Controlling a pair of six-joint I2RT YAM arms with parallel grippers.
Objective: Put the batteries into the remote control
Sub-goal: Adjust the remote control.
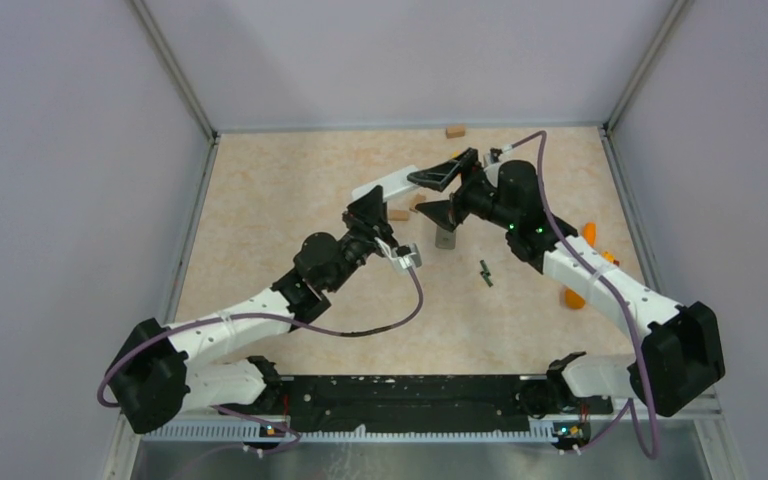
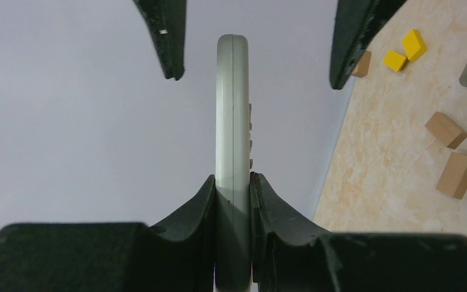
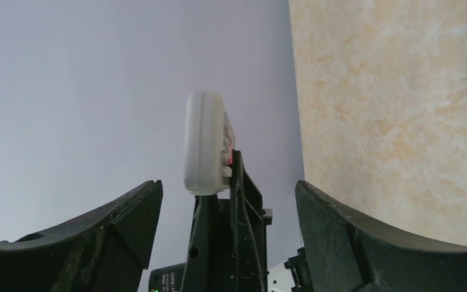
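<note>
Remote (image 2: 231,115) edge-on in left claw (image 2: 234,182), right claw (image 3: 228,185) straddling wide

remote (image 2: 231,109) looks like smooth off-white plastic with a soft sheen, fingers (image 2: 188,219) at the bottom of the left wrist view are matt black plastic, slightly grainy. worktop (image 2: 371,201) is matt beige with a stone-like mottle, brown blocks (image 2: 457,174) look like bare wood, yellow blocks (image 2: 395,59) smoother
</note>
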